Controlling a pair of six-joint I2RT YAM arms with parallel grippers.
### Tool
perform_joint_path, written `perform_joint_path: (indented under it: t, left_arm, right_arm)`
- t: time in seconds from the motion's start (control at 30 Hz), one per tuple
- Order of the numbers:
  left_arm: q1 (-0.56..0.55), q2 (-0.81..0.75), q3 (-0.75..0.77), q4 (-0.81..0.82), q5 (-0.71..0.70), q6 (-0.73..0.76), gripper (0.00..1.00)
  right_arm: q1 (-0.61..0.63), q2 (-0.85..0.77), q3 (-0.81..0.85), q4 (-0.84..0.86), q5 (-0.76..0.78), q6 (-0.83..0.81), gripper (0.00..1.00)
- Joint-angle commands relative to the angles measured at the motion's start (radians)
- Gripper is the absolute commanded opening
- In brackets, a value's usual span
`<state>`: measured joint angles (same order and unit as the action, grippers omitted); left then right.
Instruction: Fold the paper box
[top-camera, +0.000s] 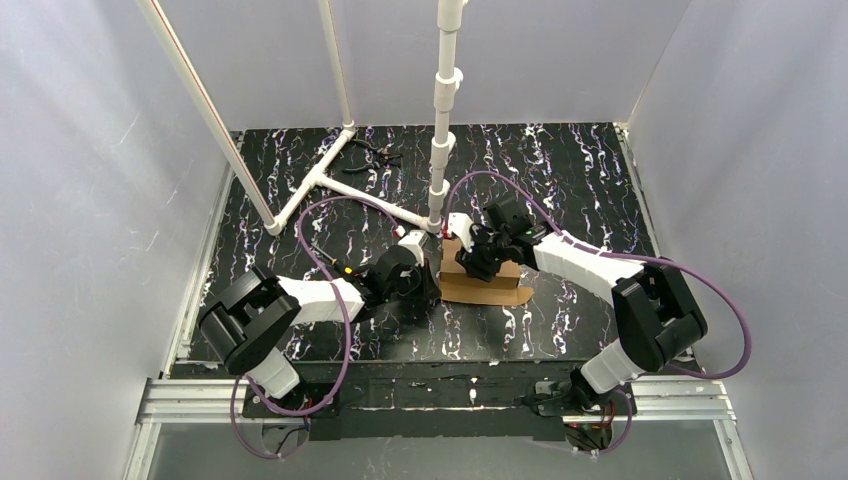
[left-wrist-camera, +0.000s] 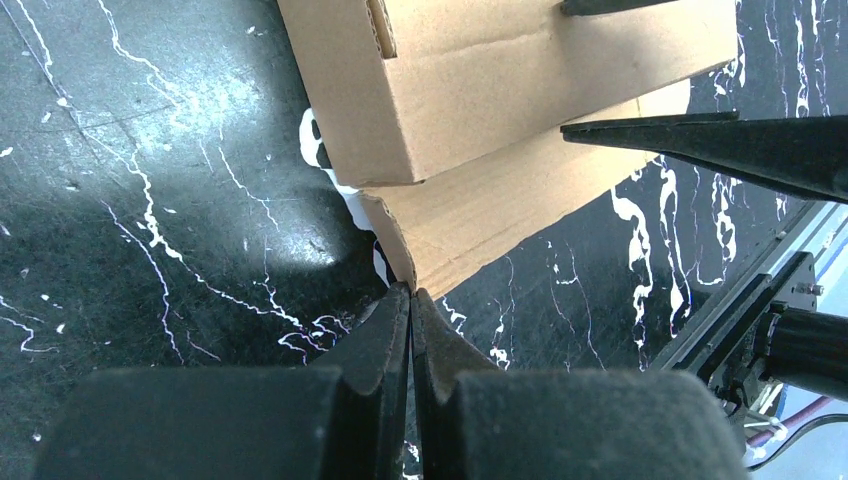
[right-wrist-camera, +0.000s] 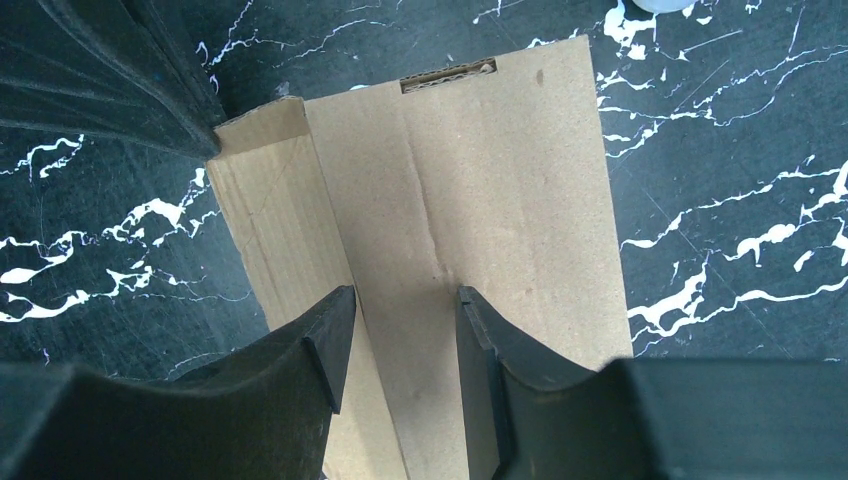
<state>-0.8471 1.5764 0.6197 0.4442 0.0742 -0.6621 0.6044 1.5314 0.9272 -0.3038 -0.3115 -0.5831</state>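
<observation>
the brown corrugated cardboard paper box (top-camera: 487, 283) lies near the middle of the black white-veined marble-pattern table (top-camera: 570, 165), just in front of the foot of the upright white plastic pipe stand (top-camera: 441, 120). it is partly folded. in the left wrist view a raised box-shaped part (left-wrist-camera: 500, 70) fills the upper middle of the frame, and a flat flap spreads from under it on the table (left-wrist-camera: 150, 200) toward the lower centre.

the left pincer (top-camera: 432, 272) sits at the left side of the cardboard. its two black fingers are pressed together (left-wrist-camera: 410, 300), and their tips touch the corner of the flat flap. whether any cardboard is caught between them cannot be told.

the right pincer (top-camera: 478, 262) comes in from the right and is over the cardboard. in the right wrist view its fingers stand apart (right-wrist-camera: 400, 310) above a broad panel of the paper box (right-wrist-camera: 500, 180), with a fold line running just beside the left finger (right-wrist-camera: 330, 335). nothing shows clamped between them. the closed black tip of the other arm's pincer reaches the narrow side strip at the upper left of that frame.
</observation>
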Motion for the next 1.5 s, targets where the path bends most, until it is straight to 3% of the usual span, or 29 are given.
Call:
perform_joint_path:
  t: [0.0,0.67,1.0,1.47]
  left_arm:
    - [-0.01,-0.053,-0.01,-0.005,0.039,0.015,0.0]
    - [-0.029,-0.003,0.063,-0.006,0.093,0.124,0.0]
    - [-0.009,-0.03,0.036,-0.006,0.023,0.034,0.0]
    - [-0.003,-0.063,0.009,-0.006,0.02,0.022,0.0]
  right_arm:
    - [0.011,0.081,-0.048,-0.133,0.006,0.016,0.49]
    - [0.014,0.089,-0.047,-0.132,0.01,0.016,0.49]
    - [0.014,0.084,-0.047,-0.133,0.009,0.016,0.49]
    - [0.014,0.086,-0.047,-0.134,0.009,0.016,0.49]
